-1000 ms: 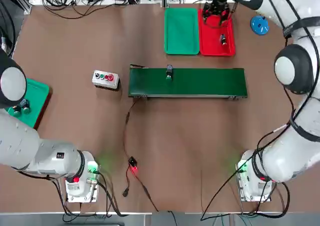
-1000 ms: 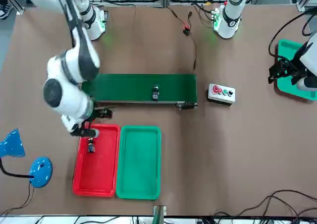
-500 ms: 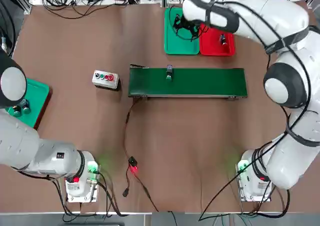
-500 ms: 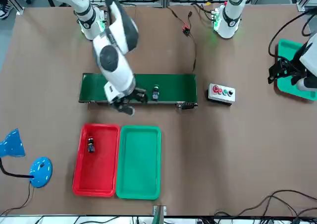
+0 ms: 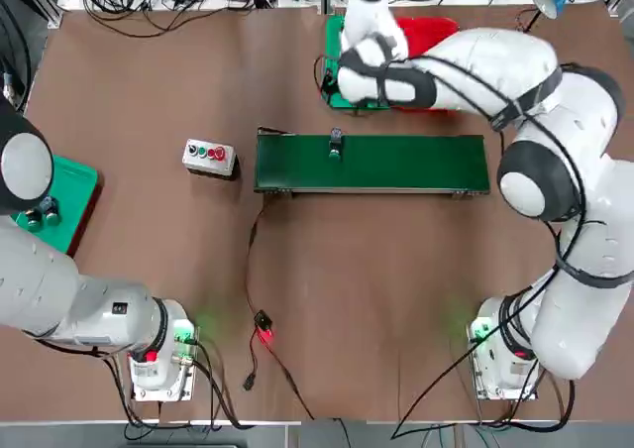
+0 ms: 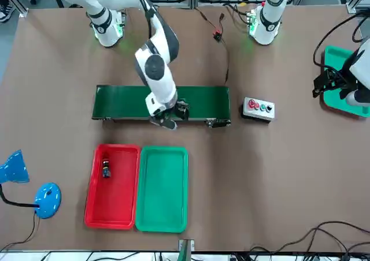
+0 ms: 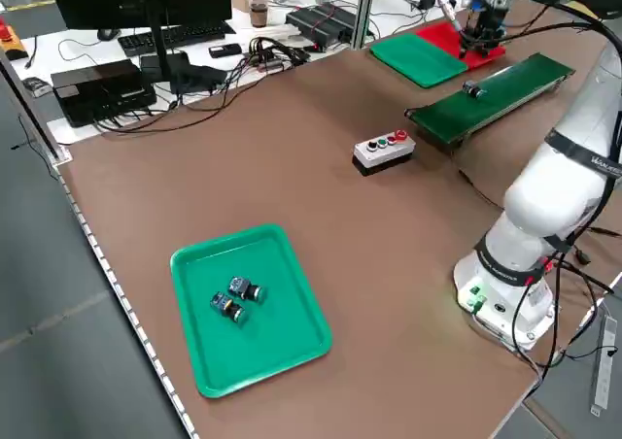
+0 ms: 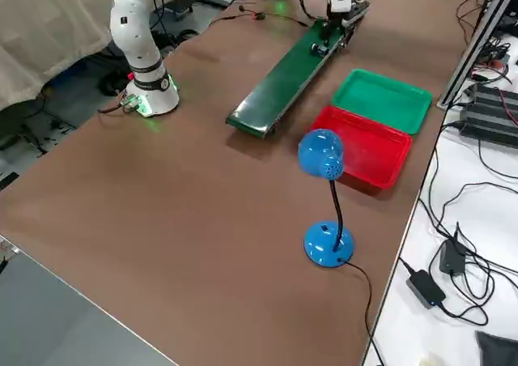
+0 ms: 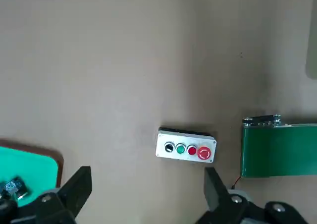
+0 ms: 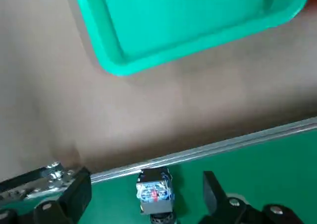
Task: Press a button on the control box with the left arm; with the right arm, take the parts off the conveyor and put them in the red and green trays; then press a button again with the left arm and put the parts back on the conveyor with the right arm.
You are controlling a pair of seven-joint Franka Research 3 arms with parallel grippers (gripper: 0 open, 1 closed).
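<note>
Right gripper point(image 10: 143, 196) jaws spread over small dark part point(image 10: 155, 193) on conveyor point(image 10: 257, 164).

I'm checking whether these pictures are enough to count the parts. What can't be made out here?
- Top view: the right arm covers most of the red tray, hiding the part in it.
- Front view: the right claw hides the part on the belt.
- Right side view: the blue lamp blocks part of the red tray.
- Tip colour of the part in the red tray: too small to tell.
</note>
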